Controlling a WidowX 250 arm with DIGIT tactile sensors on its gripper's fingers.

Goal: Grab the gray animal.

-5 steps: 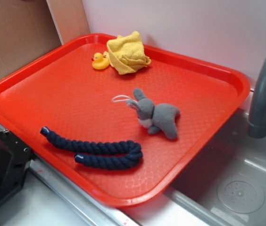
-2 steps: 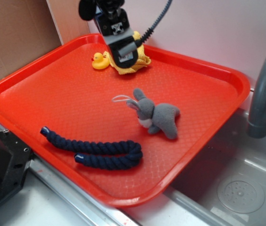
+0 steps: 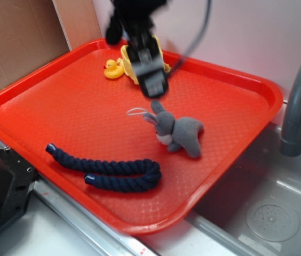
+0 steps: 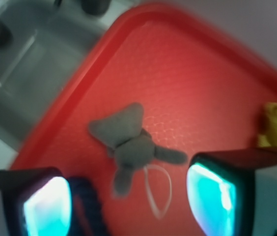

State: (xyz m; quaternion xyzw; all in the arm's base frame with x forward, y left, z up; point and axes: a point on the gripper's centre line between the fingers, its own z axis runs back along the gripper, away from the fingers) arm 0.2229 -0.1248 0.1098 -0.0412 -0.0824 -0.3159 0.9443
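Note:
The gray animal is a small plush bunny lying on its side near the middle of the red tray, its white loop string trailing to the left. In the wrist view the gray animal lies ahead of the fingers with its ears and string pointing toward the camera. My gripper hangs blurred above the tray, just behind and above the bunny's head, apart from it. The gripper is open, and tray, one of the bunny's ears and the string's loop show between its two cyan-lit fingertips.
A yellow rubber duck and a yellow cloth sit at the tray's back edge. A dark blue rope lies near the front edge. A sink basin and gray faucet are to the right.
The gripper entered from the top of the view and has moved down and forward from over the yellow cloth toward the bunny. Nothing on the tray has moved.

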